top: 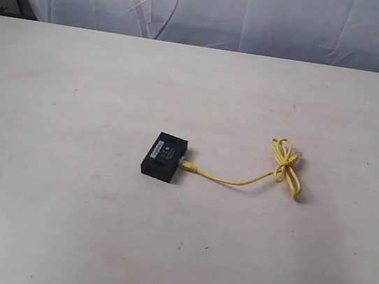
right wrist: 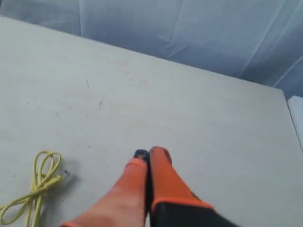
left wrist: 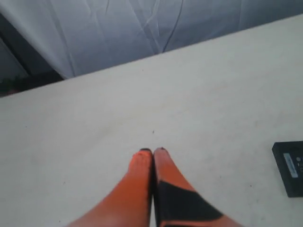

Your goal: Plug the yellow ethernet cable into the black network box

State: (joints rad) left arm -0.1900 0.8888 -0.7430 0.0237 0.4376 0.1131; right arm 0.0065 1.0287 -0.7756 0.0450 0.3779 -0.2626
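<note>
- Both closed, empty: orange-fingered left pincer (left wrist: 152, 150) and right pincer (right wrist: 149, 152).
- Thin bright-yellow ethernet cable (top: 226, 182) touches the flat black plastic network box (top: 166, 157), plug at its side.
- Risk: snagging the knotted loop could drag that plug out.

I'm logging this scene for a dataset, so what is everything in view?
black network box: one, black, near the table's middle.
yellow ethernet cable: one, yellow, right of the box; one end meets the box's side, the far part is knotted.
table: one, pale cream, under everything.
cloth backdrop: one, whitish, behind the table.
left gripper: one, orange, shut, over the table, apart from the box.
right gripper: one, orange, shut, over the table, well away from the cable's knot.
</note>
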